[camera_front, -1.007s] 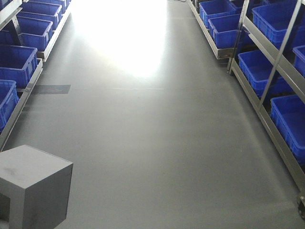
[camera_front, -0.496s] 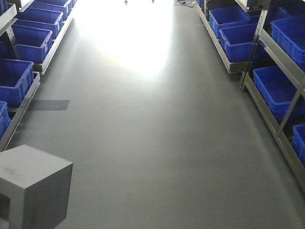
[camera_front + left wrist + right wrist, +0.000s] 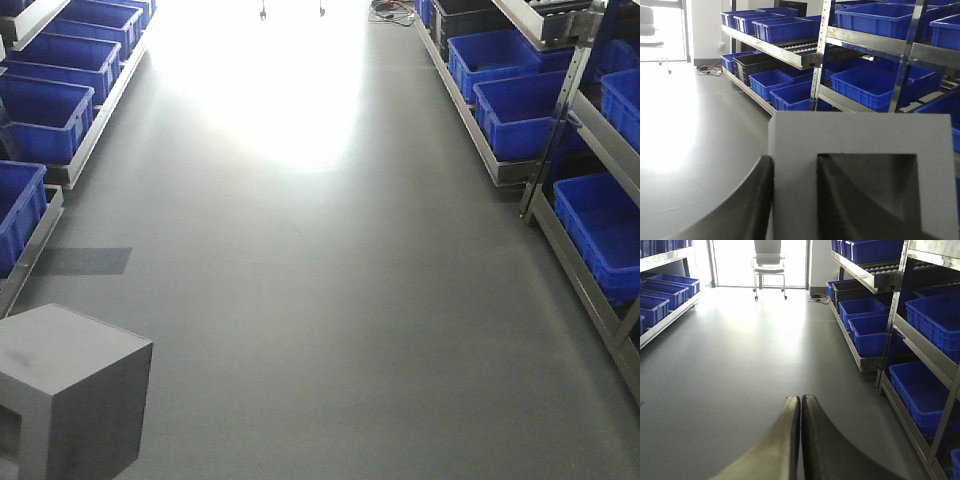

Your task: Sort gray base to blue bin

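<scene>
My left claw point(image 3: 794, 200) still clamps the gray base point(image 3: 75, 390), unmoved at lower left; my right claw point(image 3: 800, 412) is pressed shut; the dark floor patch point(image 3: 80, 261) has slid lower

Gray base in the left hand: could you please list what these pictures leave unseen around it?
gray base: bottom cut off by the frame edge, left wrist view; left side clipped in the front view.
left hand: fingers blurred, too close to the wrist camera.
aisle floor: far end washed out by glare, front view.
blue crates: too alike to tell the target.
</scene>
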